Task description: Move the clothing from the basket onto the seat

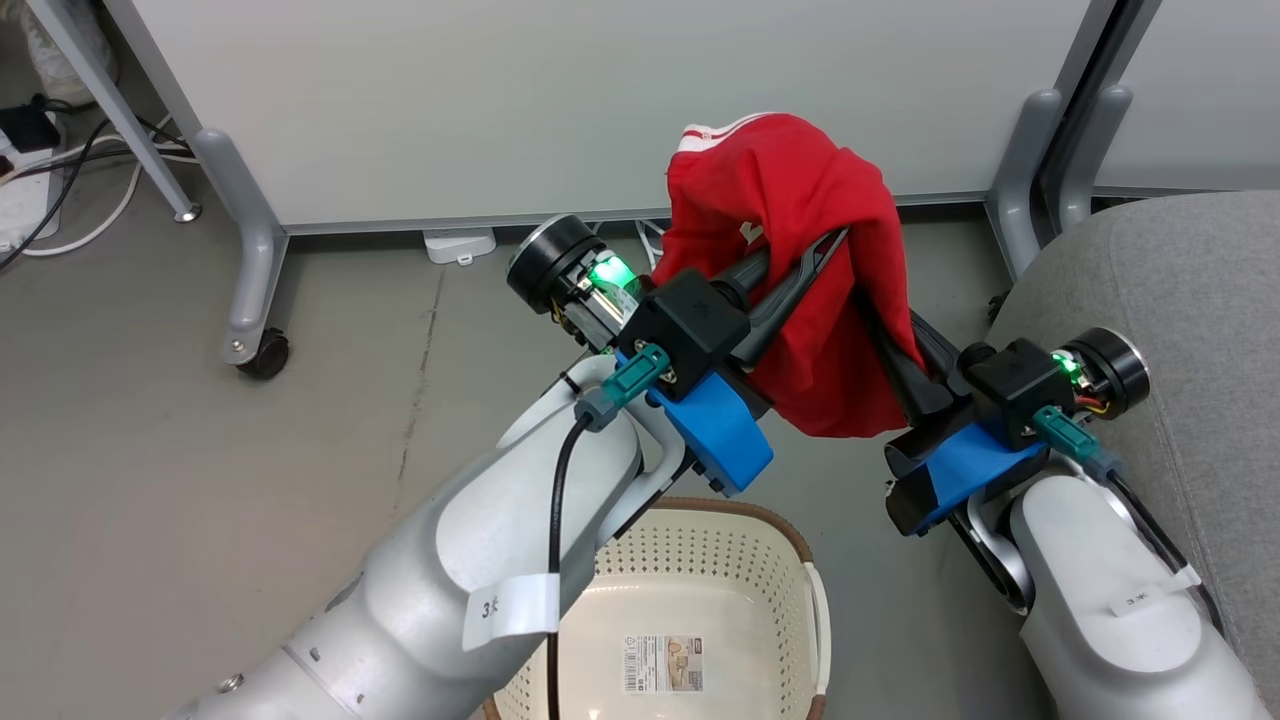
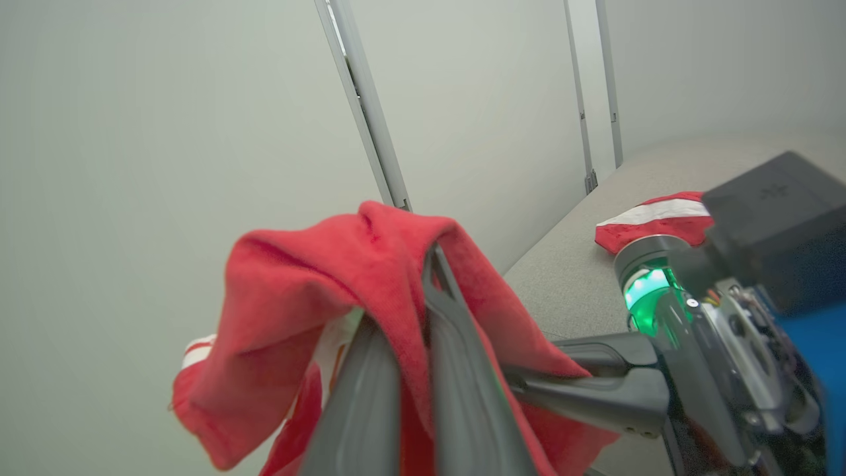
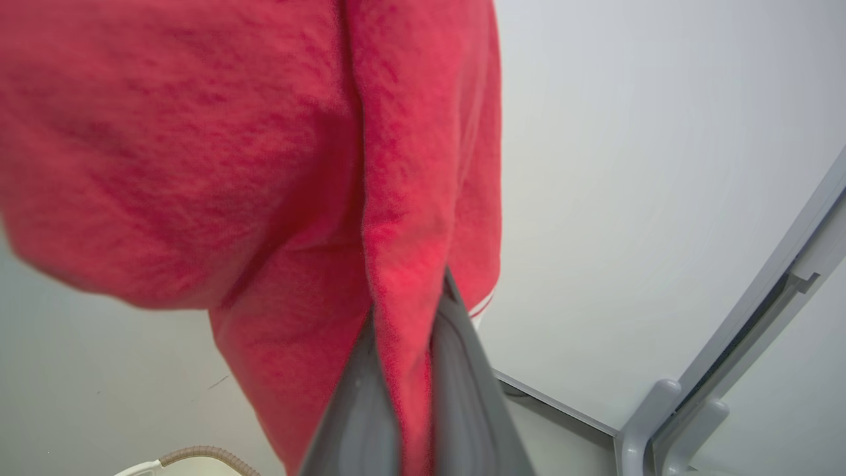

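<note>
Left end effector (image 1: 832,240) and right end effector (image 3: 410,304) both clenched on red garment (image 1: 790,190), held above basket (image 1: 760,520), beside seat (image 1: 1180,280).

The red garment (image 1: 800,200) is soft, fuzzy cloth; the basket (image 1: 700,560) smooth, slightly glossy perforated plastic; the sofa seat (image 1: 1180,290) matt woven fabric.

A lab or test room dressed as a home: pale movable partition panels (image 1: 600,100) on grey castered feet (image 1: 252,300), bare grey concrete floor (image 1: 150,450), loose cables (image 1: 120,152), one grey fabric sofa seat (image 1: 1180,280).
</note>
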Controlling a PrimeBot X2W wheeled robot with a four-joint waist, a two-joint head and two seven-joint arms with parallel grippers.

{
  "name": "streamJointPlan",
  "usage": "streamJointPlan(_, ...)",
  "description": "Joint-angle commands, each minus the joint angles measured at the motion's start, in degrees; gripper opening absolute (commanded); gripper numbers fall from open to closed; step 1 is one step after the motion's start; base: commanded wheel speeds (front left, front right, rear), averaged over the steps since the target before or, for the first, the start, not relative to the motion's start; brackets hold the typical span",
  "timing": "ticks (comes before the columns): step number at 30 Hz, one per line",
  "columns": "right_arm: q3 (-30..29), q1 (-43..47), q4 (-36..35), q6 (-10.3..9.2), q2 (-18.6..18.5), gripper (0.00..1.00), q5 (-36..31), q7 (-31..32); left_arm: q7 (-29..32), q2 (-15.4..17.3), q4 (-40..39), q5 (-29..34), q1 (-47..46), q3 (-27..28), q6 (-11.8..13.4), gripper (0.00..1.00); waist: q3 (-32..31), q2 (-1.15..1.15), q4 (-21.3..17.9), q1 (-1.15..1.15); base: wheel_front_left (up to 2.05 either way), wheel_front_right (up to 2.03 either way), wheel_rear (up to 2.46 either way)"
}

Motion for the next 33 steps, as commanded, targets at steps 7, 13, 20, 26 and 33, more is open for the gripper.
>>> streamJointPlan(7, -0.3, 0.7, -0.4, -0.01, 0.1, 0.0, 0.6, 0.0, -0.3, 0.0, 0.1, -0.1, -0.5, -0.3, 0.1, 0.0, 0.3, 0.0, -0.1, 0.0, 0.0, 0.0, 0.0)
streamJointPlan(13, -0.6, 0.8, -0.6, -0.01, 0.1, 0.0, 0.8, 0.0, -0.3, 0.0, 0.5, -0.3, -0.4, -0.1, 0.1, 0.98, 0.4, 0.0, -0.1, 0.0, 0.0, 0.0, 0.0)
streamJointPlan(20, -1.4, 0.9, -1.0, -0.01, 0.3, 0.0, 1.1, 0.0, -0.3, 0.0, 0.7, -0.3, 0.1, 0.0, 0.6, 1.0, 0.5, 0.0, -0.2, 0.0, 0.0, 0.0, 0.0)
streamJointPlan(26, -2.4, 1.0, -1.4, -0.01, 0.1, 0.0, 1.3, 0.0, -0.3, -0.1, 0.8, -0.2, 0.5, -0.1, 0.7, 1.0, 0.8, 0.0, -0.4, 0.0, 0.0, 0.0, 0.0)
streamJointPlan(33, -4.7, 1.2, -2.5, -0.01, 0.3, 0.0, 1.2, 0.0, -0.3, -0.1, 0.8, -0.1, 1.1, -0.2, 0.8, 1.0, 2.2, 0.0, -1.1, 0.0, 0.0, 0.0, 0.0)
